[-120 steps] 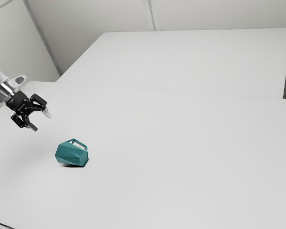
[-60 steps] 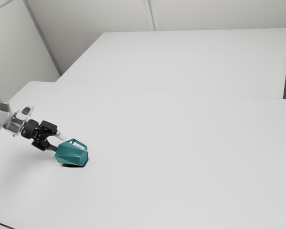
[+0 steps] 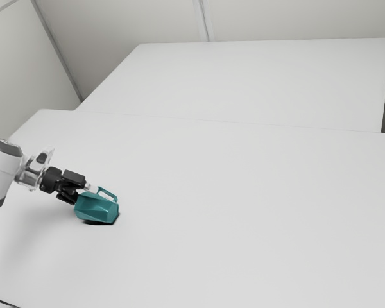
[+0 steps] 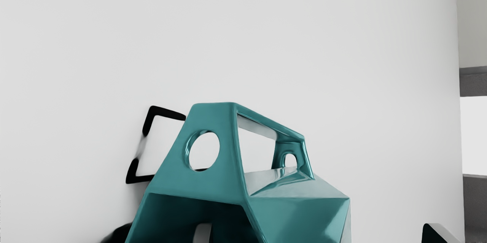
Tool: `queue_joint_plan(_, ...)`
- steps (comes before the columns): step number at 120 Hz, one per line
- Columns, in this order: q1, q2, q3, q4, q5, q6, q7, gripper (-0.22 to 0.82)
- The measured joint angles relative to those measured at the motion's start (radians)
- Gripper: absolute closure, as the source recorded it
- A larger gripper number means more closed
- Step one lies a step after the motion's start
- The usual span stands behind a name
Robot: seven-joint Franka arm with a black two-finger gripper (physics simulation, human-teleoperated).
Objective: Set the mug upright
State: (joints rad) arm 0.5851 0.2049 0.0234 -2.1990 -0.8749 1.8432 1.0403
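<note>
At the near edge of the exterior view, toward seven to eight o'clock from its middle, there is a thin dark line. Farther, at eight o'clock, the teal faceted glossy mug lies on its side upon the smooth white worktop. It is not upright. Its angular teal handle rises at one o'clock from the body, and its mouth is turned to the hand.

The black two-finger hand is at ten to eleven o'clock from the mug, very near to it. The hand is open: in the wrist view one finger reaches inside the mouth, and the other finger is outside, well apart from the body. The white rounded arm comes from nine o'clock behind the hand.

More far, toward one o'clock, there is a second wide white surface, and behind it a pale grey wall.
</note>
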Motion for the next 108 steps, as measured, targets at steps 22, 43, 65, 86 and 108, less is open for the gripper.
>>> queue_joint_plan(22, 0.002, 0.001, 0.0, -0.001, -0.007, 0.01, 0.046, 0.25)
queue_joint_plan(43, 0.002, 0.002, -0.001, 0.001, -0.008, 0.012, 0.077, 0.54)
queue_joint_plan(65, 0.002, 0.0, -0.002, 0.012, -0.008, 0.005, 0.1, 0.64)
queue_joint_plan(86, -0.012, 0.0, -0.012, 0.034, -0.032, -0.017, 0.115, 0.71)
queue_joint_plan(108, -0.019, -0.001, -0.078, 0.098, -0.039, -0.027, 0.111, 0.76)
